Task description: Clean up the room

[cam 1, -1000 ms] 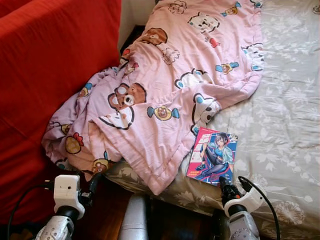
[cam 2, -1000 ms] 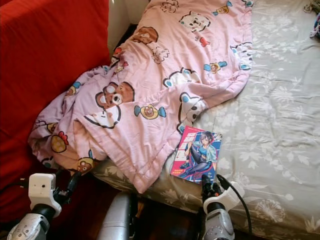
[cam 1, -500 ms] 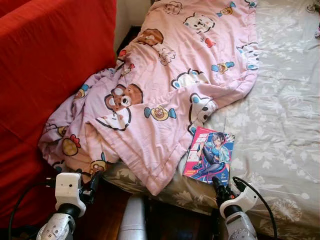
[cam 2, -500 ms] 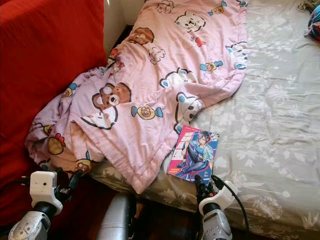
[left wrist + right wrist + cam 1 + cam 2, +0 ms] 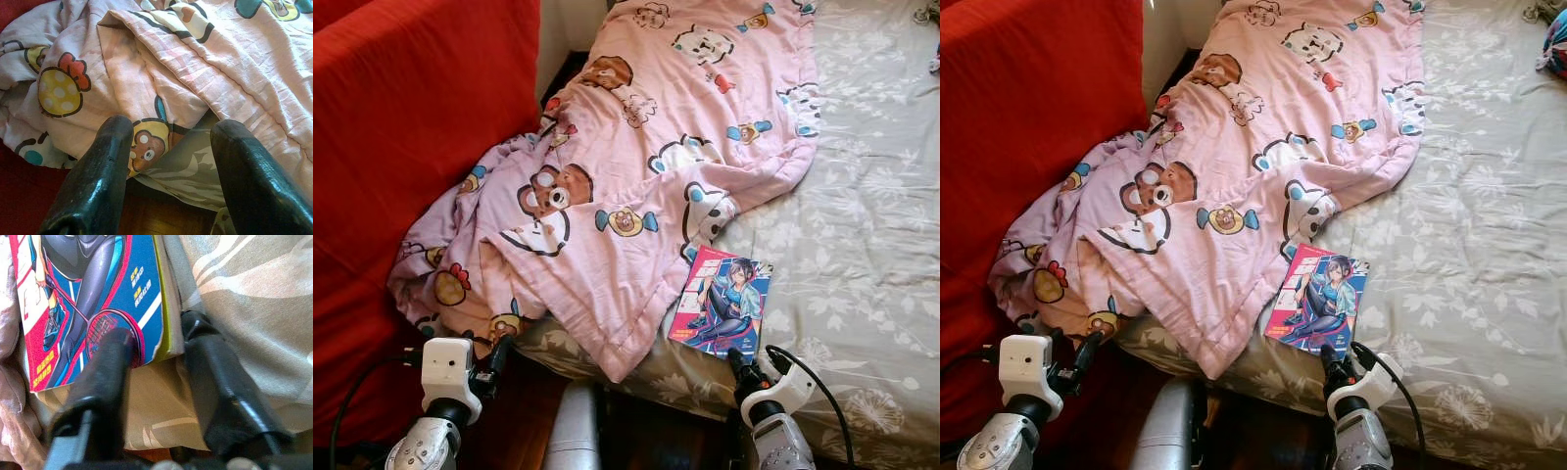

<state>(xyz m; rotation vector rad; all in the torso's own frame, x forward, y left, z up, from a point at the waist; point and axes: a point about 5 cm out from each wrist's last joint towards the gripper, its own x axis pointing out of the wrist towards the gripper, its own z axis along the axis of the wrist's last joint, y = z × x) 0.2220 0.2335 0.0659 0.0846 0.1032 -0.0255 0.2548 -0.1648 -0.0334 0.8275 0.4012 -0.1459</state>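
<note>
Since 1 second earlier, the right gripper (image 5: 156,340) had advanced to the comic book (image 5: 720,309) at the bed's (image 5: 862,196) near edge, fingers wide around its corner. Closing seemed next. The left gripper (image 5: 168,147) hung open near the blanket (image 5: 636,166).

Glossy paper comic book (image 5: 721,309) (cloth blanket (image 5: 636,176))

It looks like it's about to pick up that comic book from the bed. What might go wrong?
The right gripper straddles only the bottom corner of the book, so the book could bend or slip out when lifted. It lies near the bed's edge and could drop to the floor. The pink blanket touches the book's side and might drag along.
</note>
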